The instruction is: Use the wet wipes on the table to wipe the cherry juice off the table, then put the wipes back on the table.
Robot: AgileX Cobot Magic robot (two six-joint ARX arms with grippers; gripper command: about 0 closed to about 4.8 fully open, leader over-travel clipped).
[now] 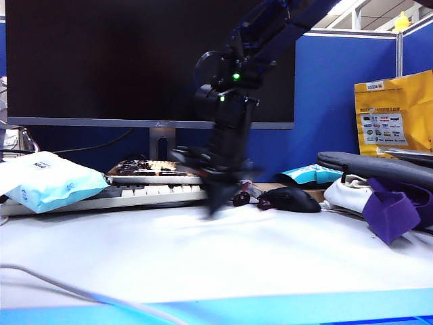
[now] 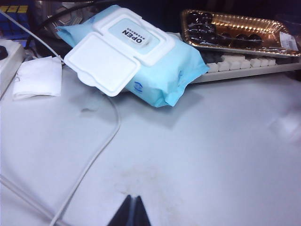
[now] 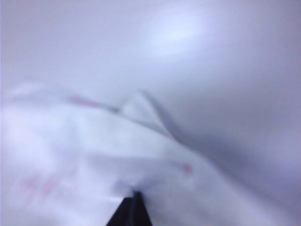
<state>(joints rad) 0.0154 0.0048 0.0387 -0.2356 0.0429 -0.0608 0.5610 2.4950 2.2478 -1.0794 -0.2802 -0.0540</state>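
The right gripper (image 3: 133,200) is clamped on the wet wipes (image 3: 94,160) — a thin, limp, pink-stained sheet pressed on the table (image 1: 270,257) mid-desk. It looks light and prone to bunching, so a pinch at a fold suits it. The left gripper (image 2: 132,207) hovers closed, empty — near the wipes packet (image 2: 141,56).

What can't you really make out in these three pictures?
- Exterior view: the right gripper is motion-blurred; the wipe it holds is just a white blur.
- Right wrist view: the wipe is blurred, pink stains smeared; the table shows no clear juice.
- Left wrist view: the left gripper, shut, is cut off by the edge.
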